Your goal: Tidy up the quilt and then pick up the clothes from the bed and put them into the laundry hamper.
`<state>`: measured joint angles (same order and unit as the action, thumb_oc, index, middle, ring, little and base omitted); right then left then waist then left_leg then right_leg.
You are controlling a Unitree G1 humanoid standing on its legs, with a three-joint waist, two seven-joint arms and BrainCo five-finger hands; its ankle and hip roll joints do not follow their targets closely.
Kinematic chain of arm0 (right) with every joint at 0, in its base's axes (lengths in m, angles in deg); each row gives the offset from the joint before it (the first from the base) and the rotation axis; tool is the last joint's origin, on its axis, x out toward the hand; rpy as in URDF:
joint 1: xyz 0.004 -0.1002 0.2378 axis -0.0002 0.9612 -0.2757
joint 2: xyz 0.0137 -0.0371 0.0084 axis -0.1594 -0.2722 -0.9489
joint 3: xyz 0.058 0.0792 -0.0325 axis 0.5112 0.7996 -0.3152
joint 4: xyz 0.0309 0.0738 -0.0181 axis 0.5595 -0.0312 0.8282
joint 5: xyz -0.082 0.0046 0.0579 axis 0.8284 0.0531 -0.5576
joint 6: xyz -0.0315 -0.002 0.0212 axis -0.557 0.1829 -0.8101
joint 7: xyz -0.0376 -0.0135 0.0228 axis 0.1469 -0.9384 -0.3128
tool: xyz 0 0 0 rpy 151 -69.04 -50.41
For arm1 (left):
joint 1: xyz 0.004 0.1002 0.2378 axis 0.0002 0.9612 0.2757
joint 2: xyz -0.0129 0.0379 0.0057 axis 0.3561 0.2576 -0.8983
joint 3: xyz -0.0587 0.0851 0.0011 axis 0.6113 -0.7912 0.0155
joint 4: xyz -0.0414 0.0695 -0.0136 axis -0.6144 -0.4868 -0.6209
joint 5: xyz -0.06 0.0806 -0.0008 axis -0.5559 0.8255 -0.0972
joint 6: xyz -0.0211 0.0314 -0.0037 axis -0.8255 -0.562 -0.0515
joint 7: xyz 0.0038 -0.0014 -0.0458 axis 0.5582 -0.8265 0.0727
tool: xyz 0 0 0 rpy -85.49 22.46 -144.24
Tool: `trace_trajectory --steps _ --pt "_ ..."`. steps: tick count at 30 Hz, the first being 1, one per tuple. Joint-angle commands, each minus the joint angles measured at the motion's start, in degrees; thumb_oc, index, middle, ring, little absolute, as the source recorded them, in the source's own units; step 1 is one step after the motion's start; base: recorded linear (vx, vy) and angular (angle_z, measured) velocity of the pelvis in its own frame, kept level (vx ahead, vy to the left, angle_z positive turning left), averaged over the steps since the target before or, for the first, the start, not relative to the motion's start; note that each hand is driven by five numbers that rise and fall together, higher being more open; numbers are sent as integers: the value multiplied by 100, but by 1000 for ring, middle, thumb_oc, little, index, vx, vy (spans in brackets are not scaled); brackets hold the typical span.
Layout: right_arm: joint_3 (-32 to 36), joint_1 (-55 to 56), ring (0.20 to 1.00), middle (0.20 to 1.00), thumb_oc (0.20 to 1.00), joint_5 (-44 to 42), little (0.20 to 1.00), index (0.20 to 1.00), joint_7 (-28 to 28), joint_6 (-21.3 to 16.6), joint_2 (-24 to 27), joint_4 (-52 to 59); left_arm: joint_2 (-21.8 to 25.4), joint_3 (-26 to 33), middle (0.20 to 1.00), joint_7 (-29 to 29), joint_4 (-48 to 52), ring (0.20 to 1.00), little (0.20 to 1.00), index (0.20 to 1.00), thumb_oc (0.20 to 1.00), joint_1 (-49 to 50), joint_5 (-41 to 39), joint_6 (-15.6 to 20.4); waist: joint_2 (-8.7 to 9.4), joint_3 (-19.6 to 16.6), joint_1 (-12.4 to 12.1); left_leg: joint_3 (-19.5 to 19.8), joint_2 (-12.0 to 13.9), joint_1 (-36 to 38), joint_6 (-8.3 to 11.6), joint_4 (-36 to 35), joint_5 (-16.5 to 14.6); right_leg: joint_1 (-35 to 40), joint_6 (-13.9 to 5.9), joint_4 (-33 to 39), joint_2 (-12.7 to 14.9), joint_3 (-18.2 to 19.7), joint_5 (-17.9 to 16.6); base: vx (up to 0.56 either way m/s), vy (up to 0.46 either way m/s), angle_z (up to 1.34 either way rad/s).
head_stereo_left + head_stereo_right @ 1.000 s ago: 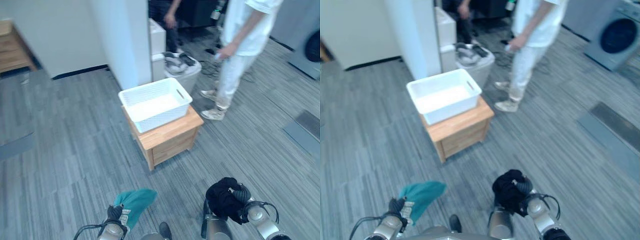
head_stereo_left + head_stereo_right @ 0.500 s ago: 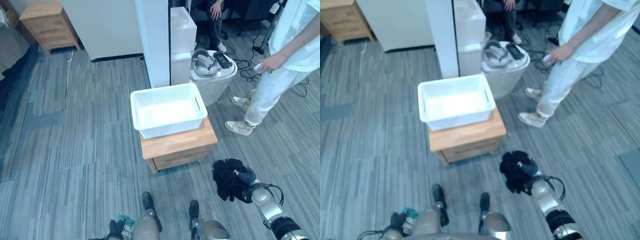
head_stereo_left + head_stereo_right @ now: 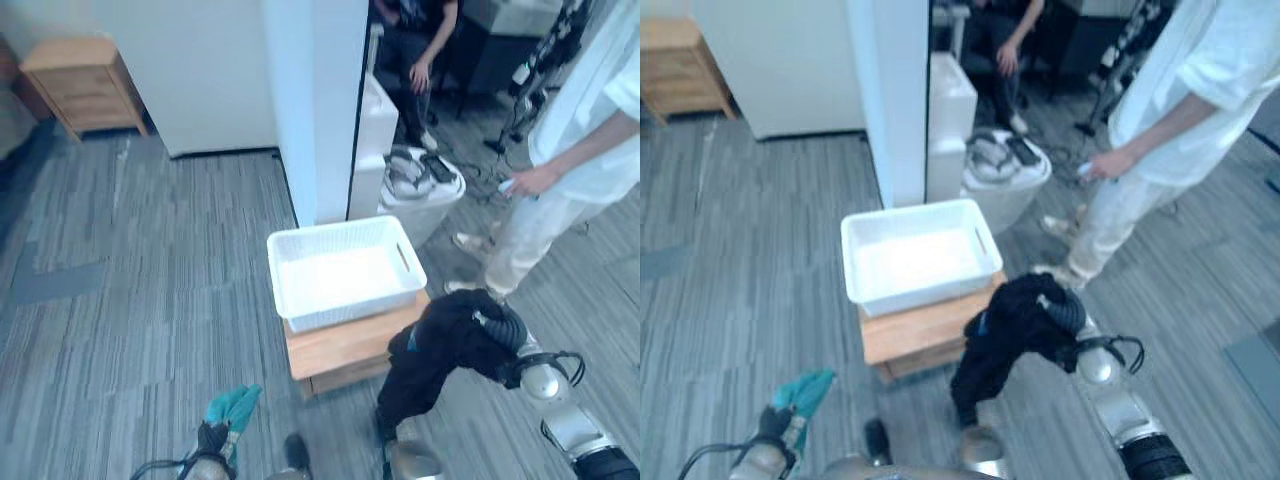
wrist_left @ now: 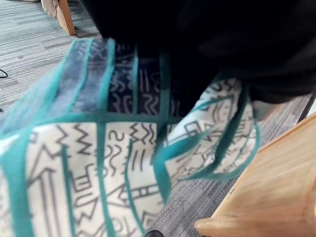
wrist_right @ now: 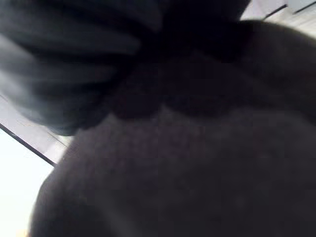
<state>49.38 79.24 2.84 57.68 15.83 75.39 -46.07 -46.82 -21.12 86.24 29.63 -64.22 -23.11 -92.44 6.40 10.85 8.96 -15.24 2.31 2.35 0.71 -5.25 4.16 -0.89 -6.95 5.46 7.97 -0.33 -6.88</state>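
Observation:
The white lattice hamper (image 3: 345, 270) sits empty on a low wooden stand (image 3: 335, 352). My right hand (image 3: 503, 328) is shut on a black garment (image 3: 440, 350), which hangs down beside the stand's right front corner, level with the hamper's right rim; the same black garment (image 5: 187, 163) lies close against the right wrist camera. My left hand (image 3: 212, 438) is low at the front left, shut on a teal cloth (image 3: 234, 406). Up close this teal cloth (image 4: 98, 148) has a white and blue line pattern, with the stand's corner (image 4: 269, 192) beside it.
A person in white (image 3: 585, 150) stands right of the hamper, and another person (image 3: 420, 40) sits behind. A white round bin (image 3: 422, 192) holding objects and a white pillar (image 3: 315, 100) stand behind the hamper. A wooden nightstand (image 3: 80, 85) is at far left.
The view has shifted. My right hand has risen with the black garment, which now hangs long beside the stand. The left hand's teal cloth shows higher than half a second ago.

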Motion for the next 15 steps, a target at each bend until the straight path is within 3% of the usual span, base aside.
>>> trace_trajectory --steps 1,4,7,9,15 --pt "349 -1192 200 200 200 99 200 200 -204 -541 645 419 -33 -164 200 81 -199 200 200 200 200 -253 66 183 -314 57 -77 -112 419 376 351 25 -747 74 -354 -46 26 -172 658 107 -30 -9" --pt "-45 -2129 200 200 200 -6 200 200 -98 -649 1135 853 -77 -272 200 111 -223 200 200 200 200 -264 -101 215 -307 0 -188 -78 475 351 411 25 -719 141 -334 -46 9 -282 688 97 -51 2" --pt "-575 -3069 200 200 200 -74 200 200 -42 -682 1263 946 -121 -381 200 163 -181 200 200 200 200 -289 -317 270 -288 -33 -297 -15 504 318 445 25 -709 181 -301 -46 -11 -348 741 66 -36 1" --pt "-755 -3310 200 200 200 -74 200 200 -51 -678 1244 852 -148 -386 200 184 -159 200 200 200 200 -284 -362 278 -291 -32 -299 -2 508 317 449 25 -703 198 -293 -46 -16 -360 751 34 -18 -1" --pt "-1782 -4532 200 200 200 232 200 200 36 -515 838 31 -151 -337 200 476 580 200 200 200 200 -193 -997 505 -319 55 -648 188 553 188 507 25 -607 249 -230 -46 -15 -596 816 21 -46 19"
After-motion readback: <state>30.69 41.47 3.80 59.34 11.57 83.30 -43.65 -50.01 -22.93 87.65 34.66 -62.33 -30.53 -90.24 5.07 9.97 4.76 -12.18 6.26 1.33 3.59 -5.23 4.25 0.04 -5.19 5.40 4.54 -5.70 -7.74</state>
